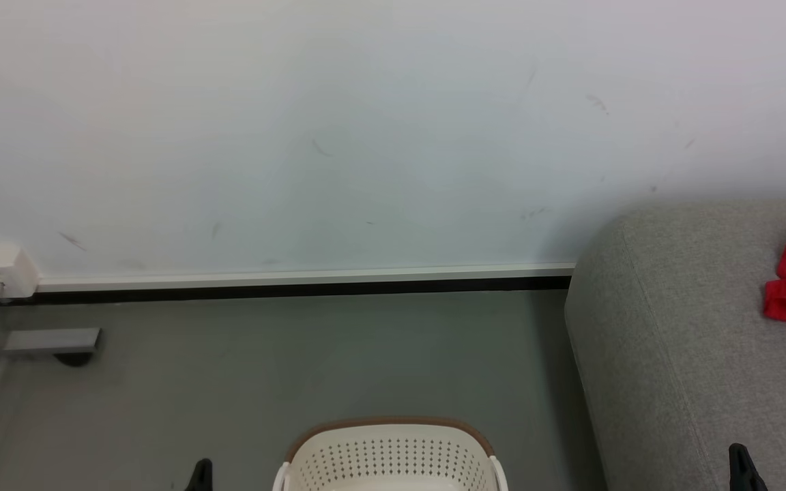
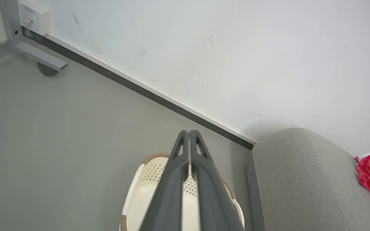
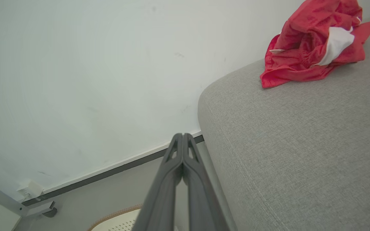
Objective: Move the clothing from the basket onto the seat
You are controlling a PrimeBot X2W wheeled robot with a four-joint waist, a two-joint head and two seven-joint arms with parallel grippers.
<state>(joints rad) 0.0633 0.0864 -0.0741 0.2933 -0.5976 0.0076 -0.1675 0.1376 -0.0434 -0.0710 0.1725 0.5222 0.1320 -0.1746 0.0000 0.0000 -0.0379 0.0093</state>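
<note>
Clothing point(image 3: 313, 48), bright red with a white panel showing, lies in a crumpled heap on top of the seat point(image 3: 300, 144), near its back edge and well in from its rounded end. Both hands are well apart from it. The seat, light grey fabric with a stitched seam, stands against the wall point(image 1: 366, 136). The basket point(image 1: 389, 453) sits on the floor point(image 1: 297, 361) just beside the seat's end, cream-white with perforated walls and a brown rim band, well apart from the clothing. The left hand point(image 2: 188, 133) hangs above the basket, its two dark fingers point(image 2: 172, 179) pressed together along their length, holding nothing. The right hand point(image 3: 182, 136) is likewise closed tight and holds nothing; it points over the seat's rounded corner. The wall is pale, with a white and black skirting strip point(image 1: 297, 283) along its foot. At the far left a white socket box point(image 1: 1, 271) is fixed low down, beside a grey metal foot point(image 1: 52, 339) on the grey floor.
</note>
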